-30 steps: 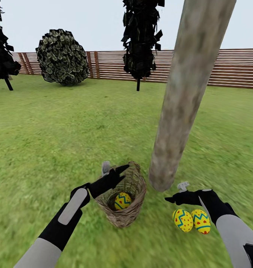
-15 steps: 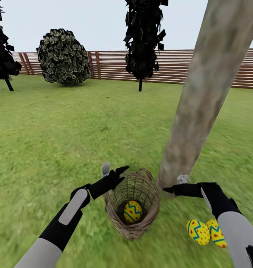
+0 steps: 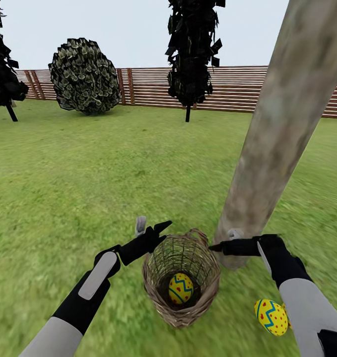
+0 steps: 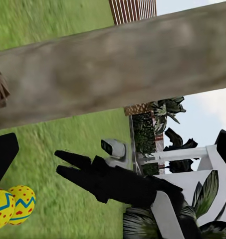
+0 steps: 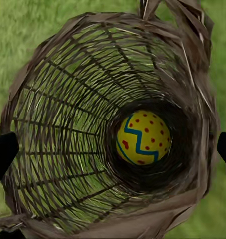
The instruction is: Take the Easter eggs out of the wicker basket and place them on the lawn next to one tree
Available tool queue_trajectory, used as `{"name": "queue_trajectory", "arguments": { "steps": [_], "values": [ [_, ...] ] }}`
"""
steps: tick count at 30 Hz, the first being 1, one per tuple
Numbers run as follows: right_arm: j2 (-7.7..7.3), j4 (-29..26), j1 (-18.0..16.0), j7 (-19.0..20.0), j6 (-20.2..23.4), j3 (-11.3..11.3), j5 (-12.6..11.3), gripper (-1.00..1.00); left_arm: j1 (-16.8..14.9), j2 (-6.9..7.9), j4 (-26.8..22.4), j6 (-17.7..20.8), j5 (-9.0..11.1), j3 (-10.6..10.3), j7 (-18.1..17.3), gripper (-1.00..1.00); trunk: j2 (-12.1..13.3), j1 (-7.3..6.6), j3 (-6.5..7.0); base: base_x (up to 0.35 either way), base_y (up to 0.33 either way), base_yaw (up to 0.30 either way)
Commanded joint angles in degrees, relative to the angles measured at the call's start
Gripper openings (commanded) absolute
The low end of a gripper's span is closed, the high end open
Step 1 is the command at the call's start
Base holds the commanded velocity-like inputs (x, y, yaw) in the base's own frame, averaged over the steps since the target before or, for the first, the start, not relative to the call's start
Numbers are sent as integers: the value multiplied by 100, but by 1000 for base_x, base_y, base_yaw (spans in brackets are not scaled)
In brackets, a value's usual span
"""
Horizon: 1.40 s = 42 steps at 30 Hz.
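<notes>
The wicker basket [image 3: 203, 290] stands on the lawn [image 3: 89, 178] at the foot of the thick pale tree [image 3: 282, 129]. One Easter egg [image 3: 180, 288] lies at its bottom, seen straight down the basket [image 5: 58, 124] as a yellow egg [image 5: 141, 138]. Two more eggs [image 4: 13, 206] lie on the grass beside the trunk [image 4: 113, 69]; one egg [image 3: 271, 316] shows by my right forearm. My left gripper [image 3: 158, 229] is open at the basket's left rim. My right gripper [image 3: 214, 246] is open over the right rim, empty.
A brown slat fence [image 3: 237, 89] closes the garden at the back. A round grey-green bush [image 3: 84, 74] and thin dark-leaved trees [image 3: 192, 49] stand before it. Open grass stretches left of and beyond the basket.
The view has shifted, so basket, trunk and eggs sit further right and lower. My right gripper has swung from above the two eggs to over the basket's right rim. The left arm holds still.
</notes>
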Motion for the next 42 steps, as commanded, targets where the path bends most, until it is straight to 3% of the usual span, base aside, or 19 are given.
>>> {"name": "queue_trajectory", "arguments": {
  "steps": [1, 2, 6, 10, 16, 19, 21, 29, 31, 34, 42],
  "values": [
    [139, 8, -5, -9, 19, 52, 122, 100, -2, -4, 2, 18, 16, 3, -8, 100, -2, -1, -5, 0, 0, 0],
    [229, 19, -5, -87, 23, 104, 189, 100, -2, -5, 3, 16, 16, 3, -8, 100, -2, -1, -5, 0, 16, 0],
    [843, 73, 13, -909, 23, 238, 653, 100, -1, -7, 2, 16, 15, 3, -8, 100, -2, -1, -5, 50, 160, 0],
    [1155, 257, 61, -1603, 22, 270, 882, 100, -1, -7, 2, 14, 18, 3, -8, 100, -2, -1, -5, 109, 261, 0],
    [1240, 676, 76, -2432, 23, 377, 909, 100, -1, -7, 54, -10, 14, 2, -8, 100, -2, -1, -5, 57, 111, 0],
    [1256, 942, 78, -3279, 20, 376, 850, 100, -2, -7, 182, -12, 18, 3, -8, 100, -2, -1, -5, 2, 3, 0],
    [1264, 1089, 80, -3558, 15, 376, 831, 100, -1, -5, 186, -13, 16, 3, -8, 100, -2, -1, -5, 0, 0, 0],
    [1362, 1170, 82, -3719, 13, 342, 713, 100, -1, -13, 179, -14, 9, 6, -5, 100, -2, -1, -5, 132, 17, 0],
    [1392, 1172, 82, -3726, 13, 341, 434, 100, -3, 4, 178, -18, 7, 31, -2, 100, -2, -1, -5, 303, 140, 0],
    [1443, 1173, 82, -3841, 13, 344, 226, 100, -1, 7, 184, -19, -2, 179, 0, 100, -2, -1, -5, 293, 193, 0],
    [1513, 1532, 82, -4021, -1, 307, 164, 100, -1, -22, 310, -31, -25, 232, 7, 100, -42, 21, -23, 75, 43, 0]
  ]
}}
